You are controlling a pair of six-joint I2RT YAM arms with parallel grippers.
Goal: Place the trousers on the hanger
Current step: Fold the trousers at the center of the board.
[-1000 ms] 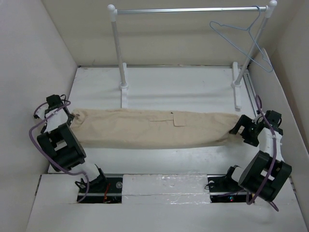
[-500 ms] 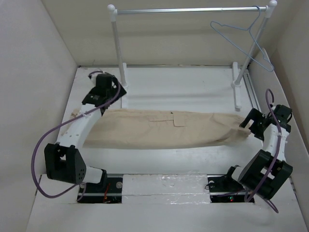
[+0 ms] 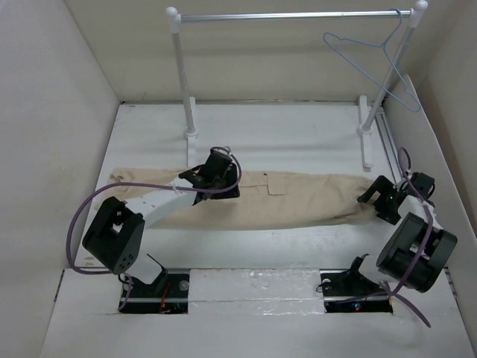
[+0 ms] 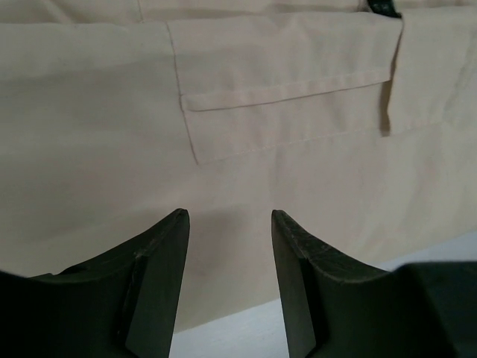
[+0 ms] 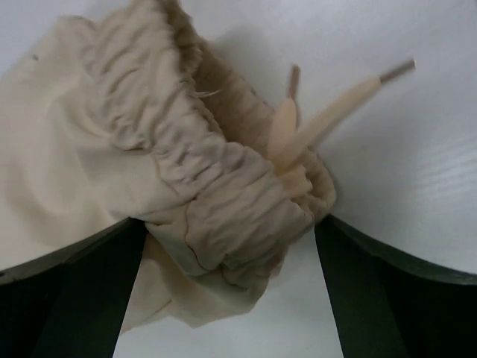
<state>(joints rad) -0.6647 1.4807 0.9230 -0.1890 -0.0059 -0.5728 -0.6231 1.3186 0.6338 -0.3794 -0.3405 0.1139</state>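
Left end effector [image 4: 229,221] is held part-spread just above the trousers [image 3: 298,198], beside a pocket flap [image 4: 287,71], with nothing pinched. Right end effector [image 5: 229,227] is spread wide around the waistband [image 5: 223,194]. Nothing is yet done: the trousers are laid along the tabletop [image 3: 283,127], well apart from the hanger [image 3: 384,48] hung on the rack [image 3: 291,15].

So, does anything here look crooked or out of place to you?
Slightly. The hanger hangs tilted at the right end of the rail, by the post, not level. The trousers lie flat across the table, but their waistband is bunched up, its drawstring poking out. Nothing looks spilled or damaged.
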